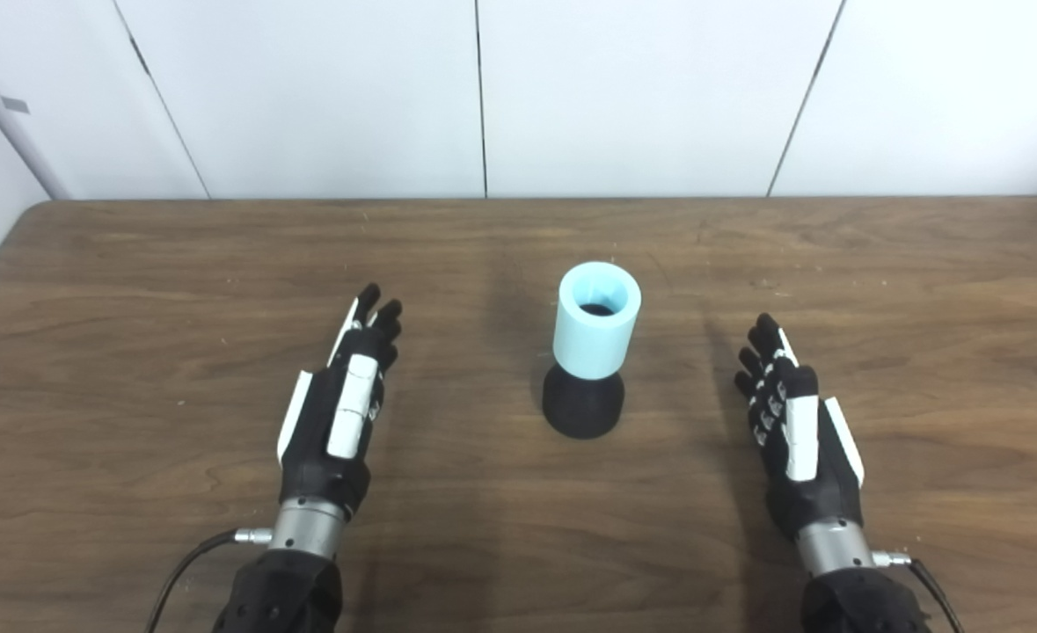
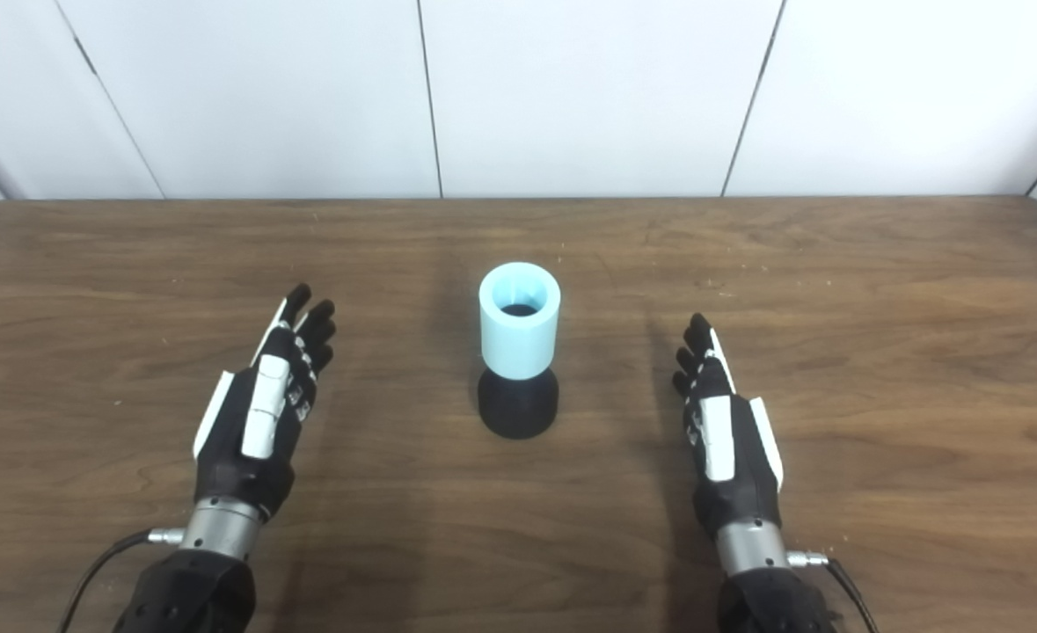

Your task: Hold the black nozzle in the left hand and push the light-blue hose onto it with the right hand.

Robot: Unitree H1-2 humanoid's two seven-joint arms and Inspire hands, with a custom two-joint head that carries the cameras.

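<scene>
The light-blue hose, a short upright tube, sits on top of the black nozzle, which stands with its wide base on the wooden table near the middle. Through the tube's open top a dark opening shows. My left hand rests to the left of them, open, fingers stretched forward, holding nothing. My right hand lies to their right, also open and empty. Neither hand touches the hose or nozzle.
A white panelled wall rises behind the table's far edge. Cables run from both wrists at the bottom of the picture. Nothing else lies on the table.
</scene>
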